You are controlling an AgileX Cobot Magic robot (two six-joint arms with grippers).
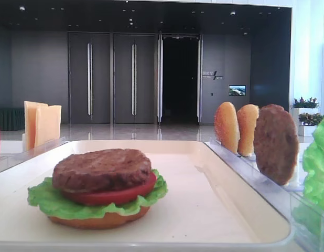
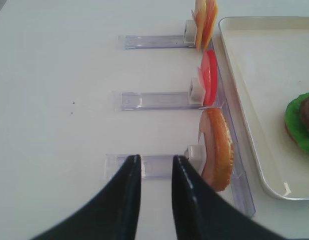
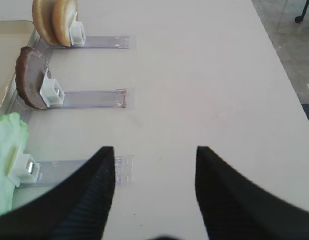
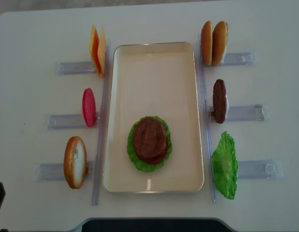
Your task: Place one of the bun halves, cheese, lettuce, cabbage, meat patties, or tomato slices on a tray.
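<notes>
On the cream tray (image 4: 154,63) a stack lies: a bun half (image 1: 99,220), lettuce (image 4: 140,162), a tomato slice (image 1: 120,195) and a meat patty (image 4: 149,139) on top. Standing in racks on the left are cheese (image 4: 97,55), a tomato slice (image 4: 88,107) and a bun half (image 2: 217,150). On the right stand two bun halves (image 4: 213,42), a patty (image 3: 29,80) and lettuce (image 4: 225,165). My left gripper (image 2: 157,157) hovers open and empty over the bun rack's outer end. Beyond the lettuce rack's end, my right gripper (image 3: 155,150) is open and empty.
Clear plastic racks (image 4: 246,112) run outward from both long sides of the tray across the white table (image 4: 275,29). The table's right edge (image 3: 274,50) shows in the right wrist view, with floor beyond it.
</notes>
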